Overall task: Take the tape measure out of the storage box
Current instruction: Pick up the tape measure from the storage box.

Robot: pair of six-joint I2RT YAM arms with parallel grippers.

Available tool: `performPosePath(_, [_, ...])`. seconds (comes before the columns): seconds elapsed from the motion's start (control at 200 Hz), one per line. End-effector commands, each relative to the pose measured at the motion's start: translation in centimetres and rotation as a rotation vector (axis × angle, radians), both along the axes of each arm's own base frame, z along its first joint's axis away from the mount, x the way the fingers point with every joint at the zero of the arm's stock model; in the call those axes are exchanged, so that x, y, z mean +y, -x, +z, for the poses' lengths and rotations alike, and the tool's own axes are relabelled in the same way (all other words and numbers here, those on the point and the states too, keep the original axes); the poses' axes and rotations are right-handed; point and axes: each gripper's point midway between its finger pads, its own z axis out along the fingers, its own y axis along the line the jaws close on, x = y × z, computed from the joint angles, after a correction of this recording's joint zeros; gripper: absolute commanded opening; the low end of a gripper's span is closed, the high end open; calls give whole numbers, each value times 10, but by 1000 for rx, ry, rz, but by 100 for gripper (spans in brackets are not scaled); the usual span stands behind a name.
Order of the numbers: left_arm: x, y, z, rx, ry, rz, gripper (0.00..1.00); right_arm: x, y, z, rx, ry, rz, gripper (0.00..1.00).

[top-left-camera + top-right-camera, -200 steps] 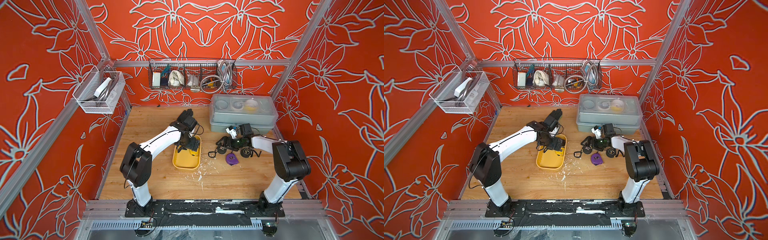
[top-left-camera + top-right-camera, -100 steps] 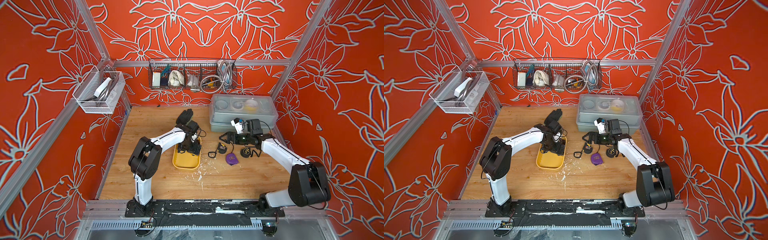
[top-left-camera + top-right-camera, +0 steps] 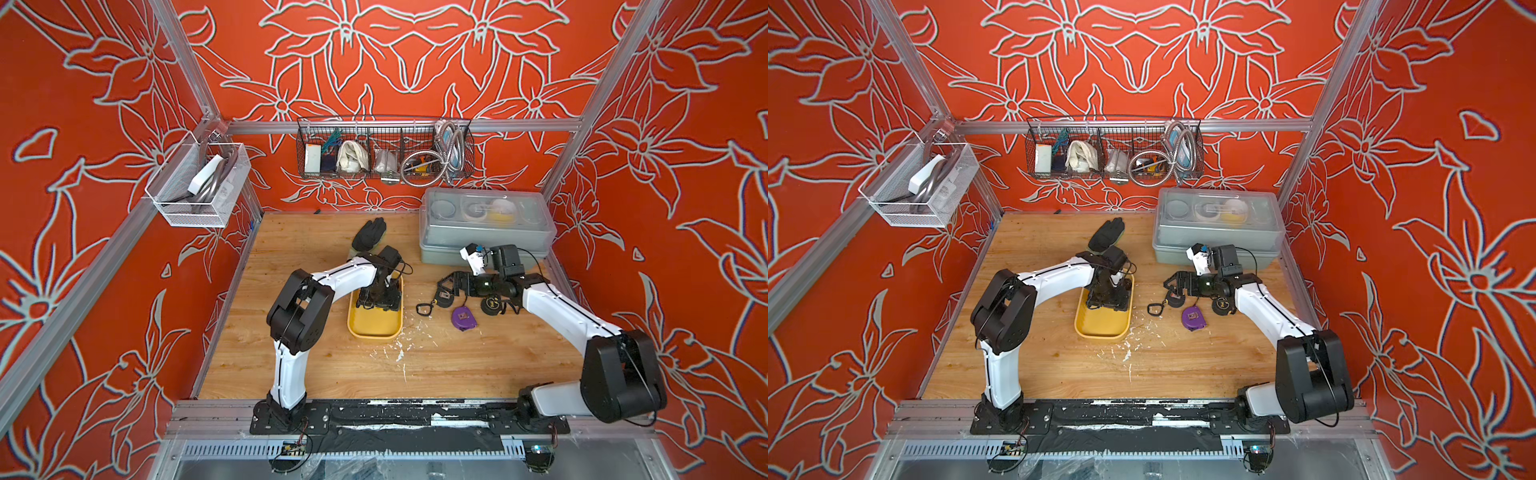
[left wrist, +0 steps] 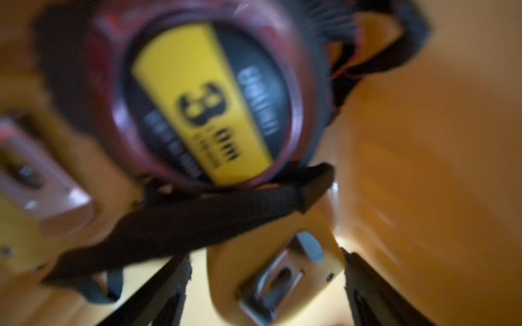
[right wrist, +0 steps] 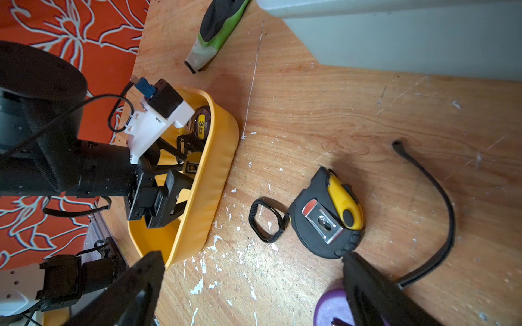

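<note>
Here we see the wooden table (image 3: 457, 365) filling the lower middle of both top views, with the grey case (image 3: 486, 245) at its upper right. The storage box (image 3: 374, 328) sits at frame centre, and the left gripper (image 3: 376, 301) reaches down into it; we cannot tell whether it grasps anything. The right gripper (image 3: 444, 289), right of centre, hangs released over the table. The tape measure (image 5: 202, 124) lies inside the storage box, against its wall. A purple tape measure (image 3: 464, 319) lies outside.
</note>
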Motion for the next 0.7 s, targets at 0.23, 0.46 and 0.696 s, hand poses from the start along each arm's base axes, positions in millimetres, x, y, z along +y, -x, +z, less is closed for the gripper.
performPosePath(0.23, [19, 1, 18, -33, -49, 65, 98, 7, 9, -1, 10, 7, 35, 100])
performPosePath(0.46, [13, -8, 10, -21, -57, 39, 98, 9, 9, 0, 6, 11, 47, 100])
performPosePath(0.696, [25, 11, -4, 53, -109, 3, 95, 11, 10, 3, 6, -5, 57, 100])
